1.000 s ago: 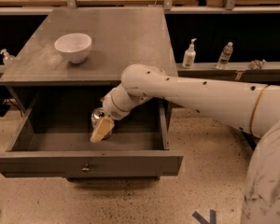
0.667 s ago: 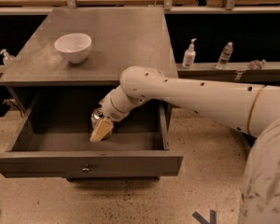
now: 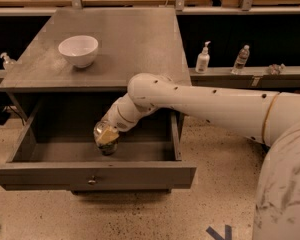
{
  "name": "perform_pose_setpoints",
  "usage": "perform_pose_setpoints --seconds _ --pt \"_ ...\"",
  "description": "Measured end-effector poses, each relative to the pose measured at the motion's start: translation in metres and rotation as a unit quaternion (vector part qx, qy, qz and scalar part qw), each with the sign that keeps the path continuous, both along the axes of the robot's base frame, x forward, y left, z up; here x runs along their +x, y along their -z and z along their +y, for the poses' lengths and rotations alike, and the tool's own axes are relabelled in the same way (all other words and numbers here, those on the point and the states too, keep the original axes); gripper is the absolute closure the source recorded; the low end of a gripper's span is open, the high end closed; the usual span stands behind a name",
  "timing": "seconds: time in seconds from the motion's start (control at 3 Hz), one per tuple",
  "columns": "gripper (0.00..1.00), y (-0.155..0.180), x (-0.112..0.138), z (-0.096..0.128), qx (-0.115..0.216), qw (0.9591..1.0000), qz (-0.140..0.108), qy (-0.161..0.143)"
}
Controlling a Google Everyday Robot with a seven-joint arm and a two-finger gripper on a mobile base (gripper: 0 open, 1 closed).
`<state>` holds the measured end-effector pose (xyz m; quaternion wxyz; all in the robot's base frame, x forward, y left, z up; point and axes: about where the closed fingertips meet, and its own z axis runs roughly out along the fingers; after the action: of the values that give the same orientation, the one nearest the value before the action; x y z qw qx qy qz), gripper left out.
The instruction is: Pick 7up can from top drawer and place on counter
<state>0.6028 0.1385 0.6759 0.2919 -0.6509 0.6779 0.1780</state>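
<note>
The top drawer [image 3: 92, 176] is pulled open below the counter [image 3: 130, 44]. The 7up can [image 3: 102, 129], silvery on top, stands upright inside the drawer near the middle of its floor. My gripper [image 3: 106, 137] reaches down into the drawer from the right and is still closing on the can. One tan finger [image 3: 108, 135] lies across the can's front; the other is hidden behind it. The can's base looks to be at the drawer floor.
A white bowl [image 3: 78, 50] sits on the counter's left side. A white pump bottle [image 3: 203, 59] and a clear plastic bottle [image 3: 241, 59] stand on the narrow shelf [image 3: 250, 74] to the right. Another pump bottle [image 3: 7, 61] stands at far left. My white arm [image 3: 215, 106] crosses the drawer's right wall.
</note>
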Motion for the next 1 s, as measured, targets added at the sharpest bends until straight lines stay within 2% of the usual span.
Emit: perform_pose_setpoints --seconds 0.33,0.67,1.0 --pt "0.94 -0.008 0.002 0.001 0.014 0.9999 -0.002 -0.003" --pt "1.0 -0.069 0.013 -0.005 0.058 0.9981 -0.016 -0.012" --pt "1.0 -0.145 0.021 -0.009 0.084 0.9949 -0.032 -0.045"
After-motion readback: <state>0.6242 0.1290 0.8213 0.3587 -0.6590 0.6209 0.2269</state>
